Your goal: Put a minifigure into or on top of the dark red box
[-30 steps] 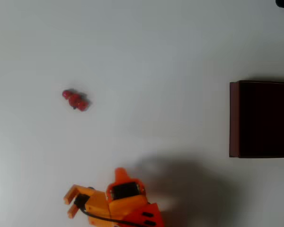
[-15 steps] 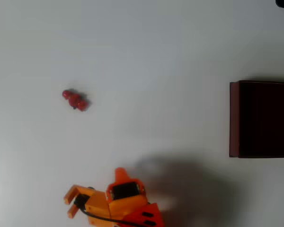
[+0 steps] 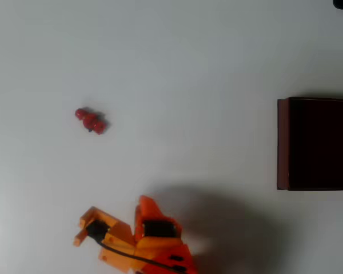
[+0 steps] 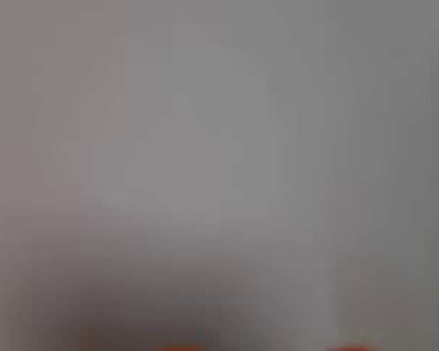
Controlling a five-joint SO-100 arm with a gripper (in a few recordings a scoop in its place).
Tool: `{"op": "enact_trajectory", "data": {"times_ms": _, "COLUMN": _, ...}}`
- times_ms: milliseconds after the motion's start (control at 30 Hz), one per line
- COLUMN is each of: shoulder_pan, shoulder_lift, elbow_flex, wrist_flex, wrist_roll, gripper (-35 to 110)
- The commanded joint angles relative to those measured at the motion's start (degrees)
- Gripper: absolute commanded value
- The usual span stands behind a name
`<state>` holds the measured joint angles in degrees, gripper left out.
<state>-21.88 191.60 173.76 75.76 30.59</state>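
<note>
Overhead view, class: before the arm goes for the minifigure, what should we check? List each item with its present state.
1. Minifigure free on the table, nothing touching it: ok.
2. Gripper empty: ok, it sits well apart from the figure.
3. Gripper open enough to grasp: cannot tell; the fingers are not clear in the overhead view and the wrist view is blurred.
4. Path from gripper to figure clear: ok.
5. Box open and unobstructed: ok, though its right part is cut off.
6. Wrist view usable for aiming: not ok.

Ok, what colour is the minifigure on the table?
Bright red with small dark details; the minifigure shows best in the overhead view.
</note>
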Motion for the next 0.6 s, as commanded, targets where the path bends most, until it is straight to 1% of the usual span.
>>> {"op": "enact_trajectory", "data": {"times_ms": 0, "shoulder_pan": 0.79, "shoulder_lift": 0.53, "elbow_flex": -3.78, "wrist_flex": 1.23, "wrist_roll": 8.26, "gripper": 6}}
{"op": "enact_trajectory", "data": {"times_ms": 67, "shoulder_pan": 0.79, "shoulder_lift": 0.53, "elbow_flex": -6.77, "wrist_flex": 3.52, "wrist_roll": 11.16, "gripper": 9}}
{"op": "enact_trajectory", "data": {"times_ms": 167, "shoulder_pan": -1.49, "shoulder_lift": 0.53, "elbow_flex": -11.95, "wrist_flex": 5.98, "wrist_roll": 11.07, "gripper": 11}}
{"op": "enact_trajectory", "data": {"times_ms": 300, "shoulder_pan": 0.09, "shoulder_lift": 0.53, "elbow_flex": -16.17, "wrist_flex": 9.14, "wrist_roll": 15.03, "gripper": 15}}
{"op": "enact_trajectory", "data": {"times_ms": 467, "shoulder_pan": 0.97, "shoulder_lift": -1.14, "elbow_flex": -18.63, "wrist_flex": 9.40, "wrist_roll": 15.12, "gripper": 16}}
{"op": "enact_trajectory", "data": {"times_ms": 567, "shoulder_pan": 1.41, "shoulder_lift": -8.17, "elbow_flex": -21.53, "wrist_flex": 9.40, "wrist_roll": 15.73, "gripper": 16}}
